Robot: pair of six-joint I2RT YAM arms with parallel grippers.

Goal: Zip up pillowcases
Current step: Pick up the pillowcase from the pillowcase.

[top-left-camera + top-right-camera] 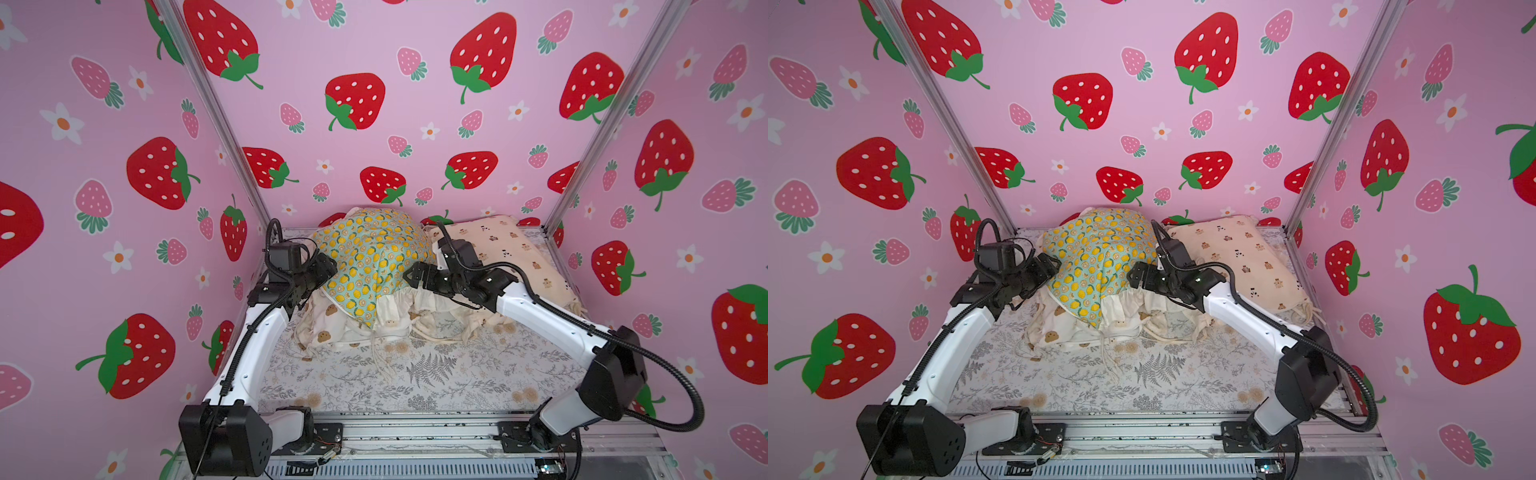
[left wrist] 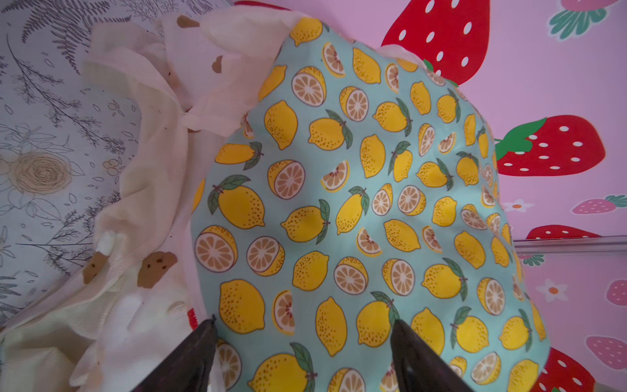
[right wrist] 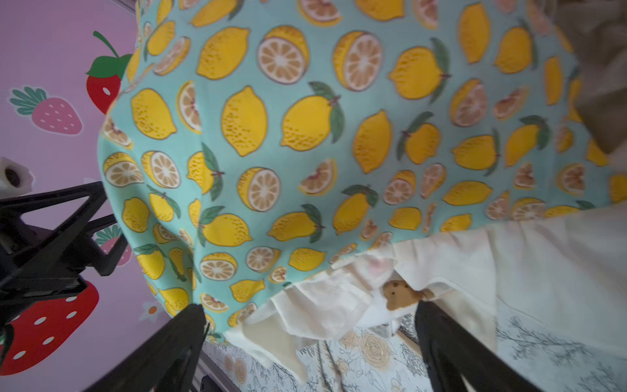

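The lemon pillowcase [image 1: 370,257] lies heaped on the cookie pillowcase [image 1: 326,328] at the back of the fern-print sheet [image 1: 436,374], with the bear pillowcase [image 1: 511,249] beside it. The left end effector [image 1: 328,266] and right end effector [image 1: 411,275] flank the lemon one, jaws spread, gripping nothing

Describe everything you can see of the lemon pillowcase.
The lemon pillowcase is mint cloth printed with whole and halved yellow lemons. Puffed full, it mounds on top of the cookie-print pillowcase near the back wall. The left hand and right hand, both open, flank it; contact is unclear. No zipper shows.
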